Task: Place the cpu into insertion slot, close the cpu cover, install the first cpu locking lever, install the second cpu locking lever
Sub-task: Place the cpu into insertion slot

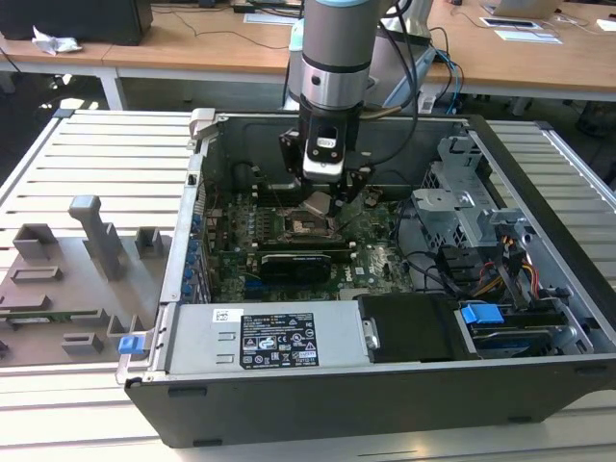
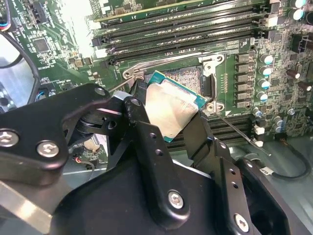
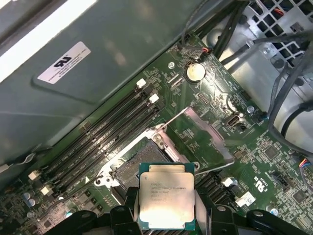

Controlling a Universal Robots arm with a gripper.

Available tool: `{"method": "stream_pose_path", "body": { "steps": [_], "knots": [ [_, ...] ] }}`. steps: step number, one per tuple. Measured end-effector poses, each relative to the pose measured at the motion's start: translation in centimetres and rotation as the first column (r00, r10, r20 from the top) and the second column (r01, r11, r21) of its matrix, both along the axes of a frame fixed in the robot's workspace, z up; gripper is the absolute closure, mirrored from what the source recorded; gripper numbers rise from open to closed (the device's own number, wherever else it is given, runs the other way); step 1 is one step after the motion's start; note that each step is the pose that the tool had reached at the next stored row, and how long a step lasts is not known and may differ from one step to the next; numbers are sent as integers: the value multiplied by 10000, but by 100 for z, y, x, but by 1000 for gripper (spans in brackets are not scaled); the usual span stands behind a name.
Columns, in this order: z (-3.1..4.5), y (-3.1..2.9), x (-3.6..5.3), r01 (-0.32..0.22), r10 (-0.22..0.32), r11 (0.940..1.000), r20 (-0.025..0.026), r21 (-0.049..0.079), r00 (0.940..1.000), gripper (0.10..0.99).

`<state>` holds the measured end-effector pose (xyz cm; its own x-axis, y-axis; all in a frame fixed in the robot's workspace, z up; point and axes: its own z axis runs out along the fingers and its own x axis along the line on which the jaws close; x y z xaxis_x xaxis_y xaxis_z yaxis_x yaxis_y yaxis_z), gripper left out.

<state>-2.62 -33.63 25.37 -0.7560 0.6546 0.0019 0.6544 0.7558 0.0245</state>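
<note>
While the gripper (image 2: 168,115) pinches the cpu (image 3: 166,196) by its edges just above the open insertion slot (image 3: 131,172), it should hold the chip flat, line up the corners, and lower it gently, not push.

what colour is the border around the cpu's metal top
Green, framing the silvery top of the cpu; clearest in the first wrist view.

The exterior view gives us the whole open computer case (image 1: 289,404) and the arm (image 1: 335,58), seen slanting down from farther off. In both wrist views we are close above the motherboard (image 2: 58,58) (image 3: 244,147), sharing the insertion slot (image 2: 188,78) (image 3: 129,171) and the cpu (image 2: 171,110) (image 3: 166,198).
</note>
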Motion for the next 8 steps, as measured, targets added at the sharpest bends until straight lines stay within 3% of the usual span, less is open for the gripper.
{"method": "stream_pose_path", "body": {
  "steps": [8],
  "knots": [
    [0,0,0,707,-707,9975,2,-64,9975,545]
  ]
}}
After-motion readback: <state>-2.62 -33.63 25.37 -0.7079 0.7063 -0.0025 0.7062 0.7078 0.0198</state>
